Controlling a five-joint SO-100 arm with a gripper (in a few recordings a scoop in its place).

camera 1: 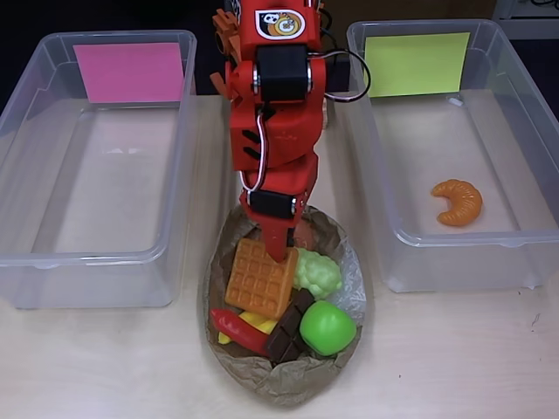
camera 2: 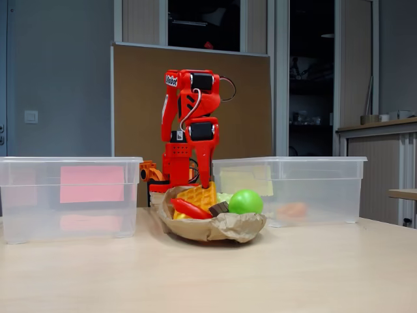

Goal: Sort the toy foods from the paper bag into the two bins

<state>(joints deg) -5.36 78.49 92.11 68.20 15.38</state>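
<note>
The gripper [camera 1: 279,249] reaches down into the paper bag [camera 1: 345,262] at the near middle of the desk, its tip touching the far edge of the waffle [camera 1: 260,281]; the fingers are nearly shut, but I cannot tell whether they have hold of it. The waffle is a flat, stiff, light plastic square propped on the other toys, tilted, its faces slanting up toward the arm. It looks best pinched across its thin upper edge, since the ridged grid should resist slipping. Beside it lie the grapes [camera 1: 319,273], the apple [camera 1: 327,328], the chocolate bar [camera 1: 288,330] and the chili [camera 1: 238,330], which runs diagonally. A croissant [camera 1: 458,202] already sits in the yellow-green-labelled bin [camera 1: 410,262]; the pink-labelled bin [camera 1: 26,253] holds nothing.
</note>
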